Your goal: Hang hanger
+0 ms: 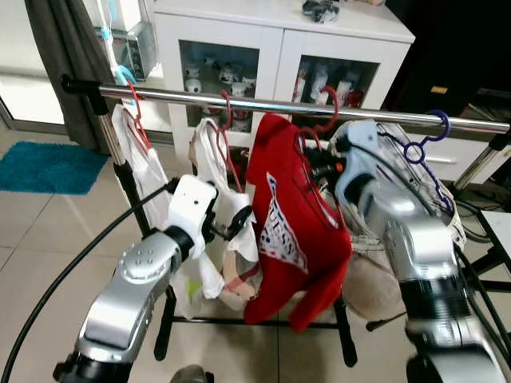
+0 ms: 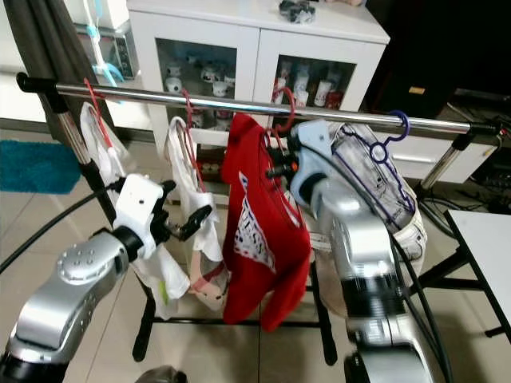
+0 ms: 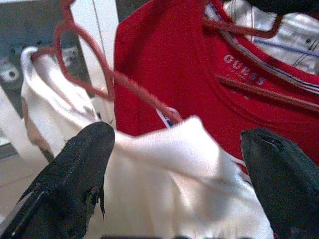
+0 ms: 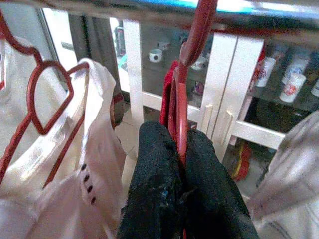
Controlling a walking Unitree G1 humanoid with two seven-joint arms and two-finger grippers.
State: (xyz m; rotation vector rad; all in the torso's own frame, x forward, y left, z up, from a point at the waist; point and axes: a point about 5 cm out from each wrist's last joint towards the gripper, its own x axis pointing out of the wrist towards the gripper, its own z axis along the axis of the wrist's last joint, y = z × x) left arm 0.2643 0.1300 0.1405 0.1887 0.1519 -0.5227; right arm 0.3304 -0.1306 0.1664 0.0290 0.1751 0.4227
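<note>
**Basically: red hanger pinched at the neck, hook up at the rail**

Right gripper (image 4: 180,149) was clamped on the red hanger (image 4: 179,107) just below its hook; fingers pressed together on the thin wire neck. The hook sat at the rail (image 1: 263,104), near mid-span, between the white garment (image 1: 214,159) and the purple hanger (image 1: 423,152) toward the rail's right end. Couldn't tell from the head views whether it was fully over the bar.

Handling, my read: hanger is light, stiff, thin and likely slick in the pads. The red T-shirt (image 1: 291,231) on it is soft and adds swing, so load hangs below the grip. The neck is the right hold, since it keeps the hook steerable.

Left gripper (image 1: 239,223) was spread wide, holding nothing, just beside the white garment's lower half.

View differences: right wrist view showed the pinch and the hook's curve against the cabinet (image 4: 219,89); head views showed the hook from above. Left wrist view showed the shirt's collar and lettering close up.
</note>
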